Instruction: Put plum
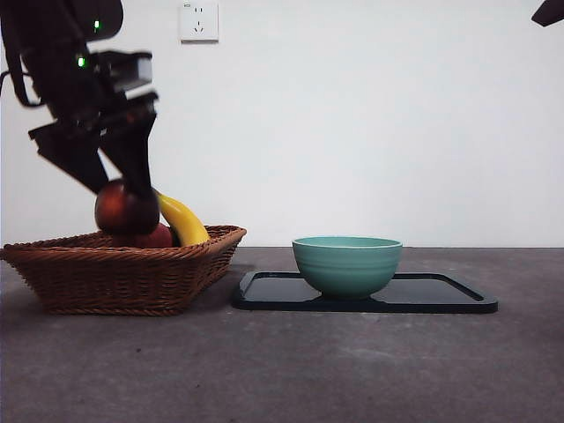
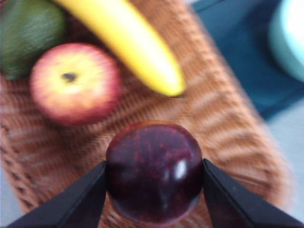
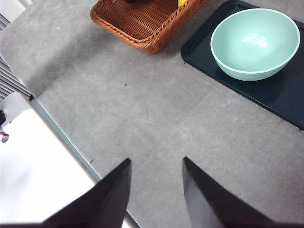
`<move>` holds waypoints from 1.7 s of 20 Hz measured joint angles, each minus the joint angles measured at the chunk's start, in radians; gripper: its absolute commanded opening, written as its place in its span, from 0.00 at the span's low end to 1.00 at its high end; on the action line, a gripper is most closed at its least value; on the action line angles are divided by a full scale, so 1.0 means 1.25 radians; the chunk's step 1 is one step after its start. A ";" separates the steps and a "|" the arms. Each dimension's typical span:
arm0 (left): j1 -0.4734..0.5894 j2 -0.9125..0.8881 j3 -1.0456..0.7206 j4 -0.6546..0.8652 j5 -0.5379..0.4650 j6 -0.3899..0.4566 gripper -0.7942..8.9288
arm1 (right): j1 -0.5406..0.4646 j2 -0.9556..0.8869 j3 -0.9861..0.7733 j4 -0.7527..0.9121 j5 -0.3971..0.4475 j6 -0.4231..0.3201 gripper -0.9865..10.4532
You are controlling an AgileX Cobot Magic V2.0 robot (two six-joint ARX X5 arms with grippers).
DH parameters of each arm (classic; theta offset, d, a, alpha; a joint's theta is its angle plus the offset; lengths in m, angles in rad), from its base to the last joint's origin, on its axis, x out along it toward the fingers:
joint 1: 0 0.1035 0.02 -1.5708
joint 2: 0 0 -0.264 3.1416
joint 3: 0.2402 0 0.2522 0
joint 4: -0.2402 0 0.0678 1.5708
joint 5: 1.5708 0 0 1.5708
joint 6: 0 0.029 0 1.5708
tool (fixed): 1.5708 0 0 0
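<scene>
The dark maroon plum (image 2: 154, 171) sits between the two black jaws of my left gripper (image 2: 154, 178), which is shut on it. In the front view the plum (image 1: 123, 210) hangs just above the wicker basket (image 1: 123, 278) at the left, under the dark left arm. A banana (image 1: 183, 220) and a red-orange fruit (image 1: 157, 238) lie in the basket below it. My right gripper (image 3: 156, 183) stands open above bare grey table, holding nothing, and shows only as a black tip (image 1: 548, 12) at the front view's top right corner.
A teal bowl (image 1: 347, 264) stands on a dark tray (image 1: 441, 295) right of the basket. The left wrist view also shows the red-yellow fruit (image 2: 73, 83), the banana (image 2: 128, 42) and a green fruit (image 2: 28, 35) in the basket. A white block (image 3: 33, 175) lies at the table's edge.
</scene>
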 measured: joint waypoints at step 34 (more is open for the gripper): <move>-0.003 -0.266 -0.187 0.158 0.026 -0.076 0.47 | 0.000 0.000 0.000 0.019 0.000 0.000 0.24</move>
